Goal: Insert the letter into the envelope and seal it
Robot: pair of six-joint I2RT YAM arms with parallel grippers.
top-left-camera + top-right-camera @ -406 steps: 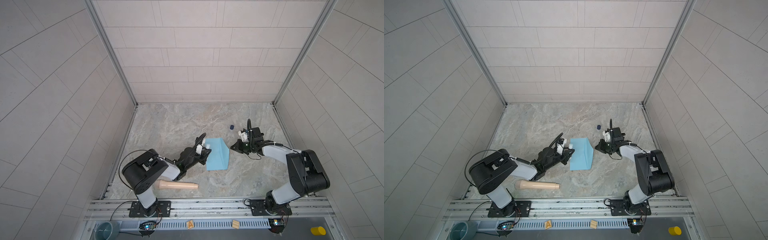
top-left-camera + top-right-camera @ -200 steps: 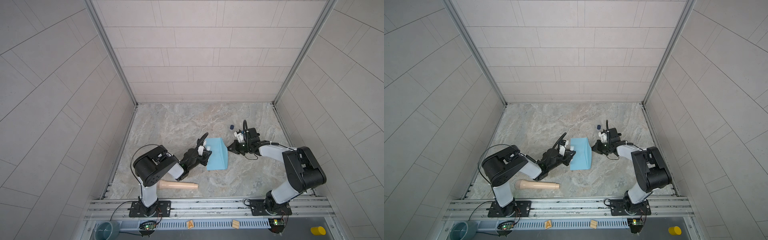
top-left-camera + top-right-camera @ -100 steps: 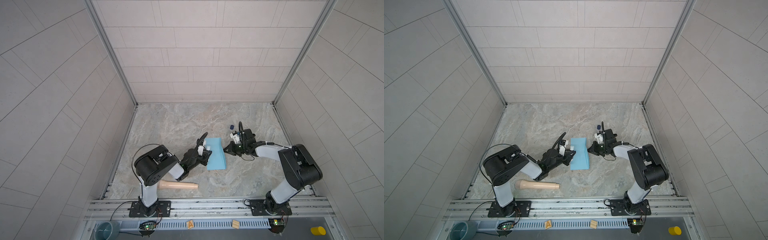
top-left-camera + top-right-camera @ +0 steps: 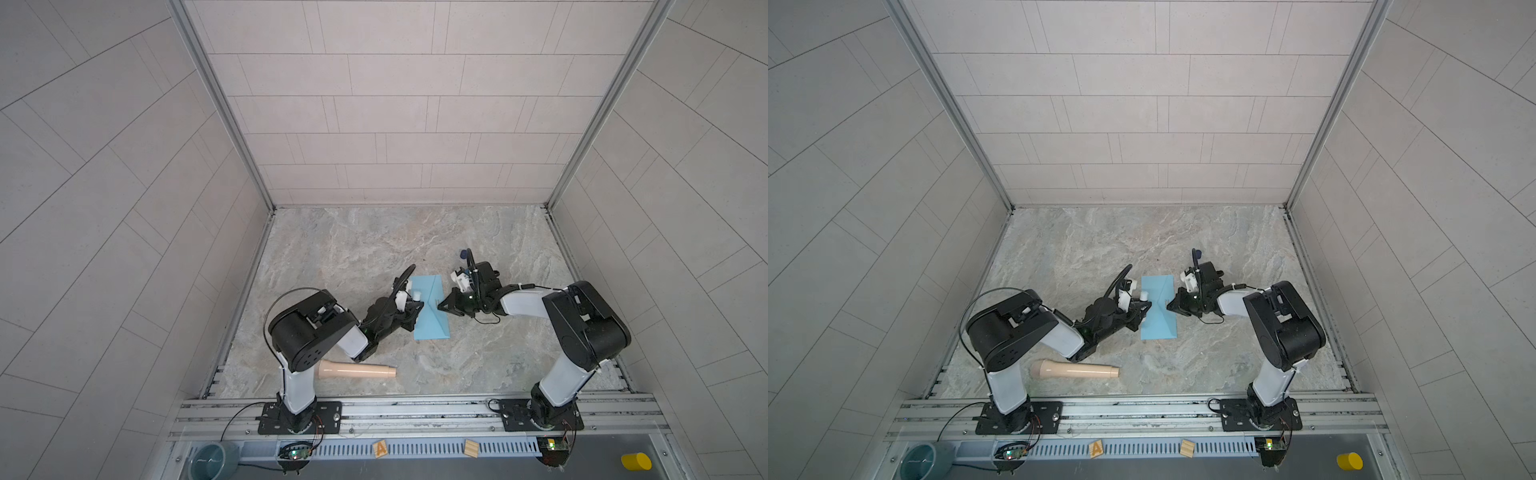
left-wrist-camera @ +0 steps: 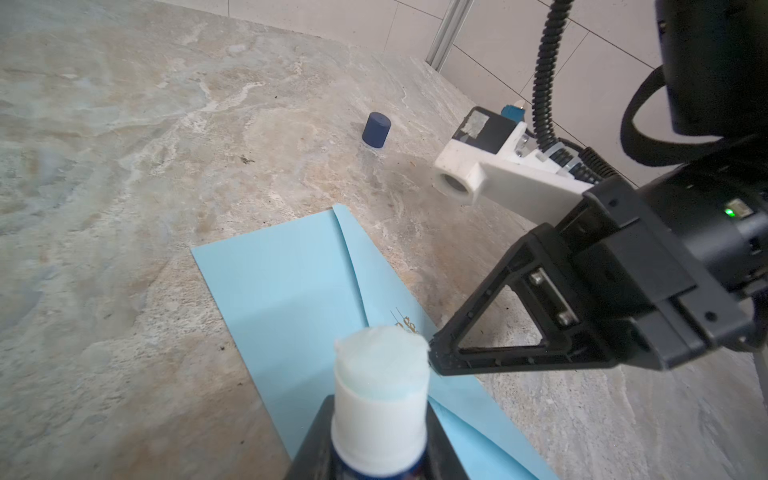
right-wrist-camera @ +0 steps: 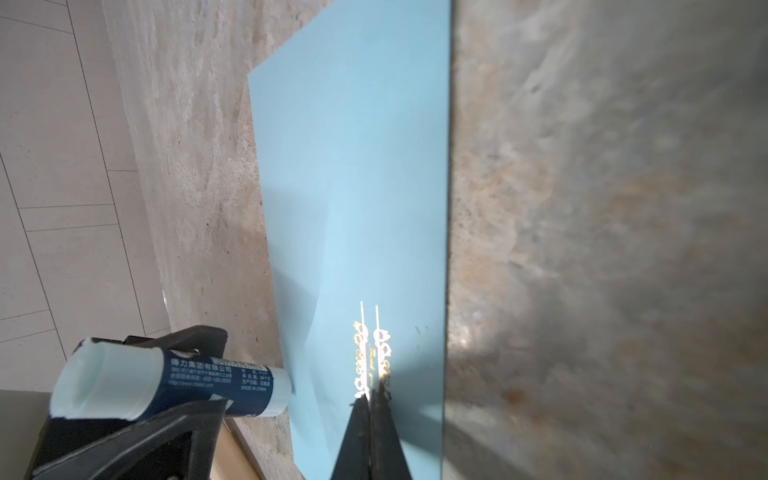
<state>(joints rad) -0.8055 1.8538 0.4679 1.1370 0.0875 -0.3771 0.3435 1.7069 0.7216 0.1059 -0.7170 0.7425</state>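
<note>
Grey marble table (image 4: 374, 249): light blue paper envelope (image 4: 434, 328) lies flat at centre, flap (image 6: 407, 208) folded over. The letter is not visible, presumably inside.

Right fingers (image 6: 353, 449) are together, pressing the flap tip by the gold mark (image 6: 370, 357). Left fingers (image 6: 195, 334) clamp a white-and-blue glue stick (image 6: 124, 382) just beside the envelope's left edge.

To do: press firmly along the flap; avoid sliding the envelope.

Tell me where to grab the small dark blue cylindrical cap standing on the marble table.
I'd pinch the cap across its round side wall, coming straight down from above. It stands upright and alone on the table, so its sides are free all round; its flat top offers no edge to catch.
</note>
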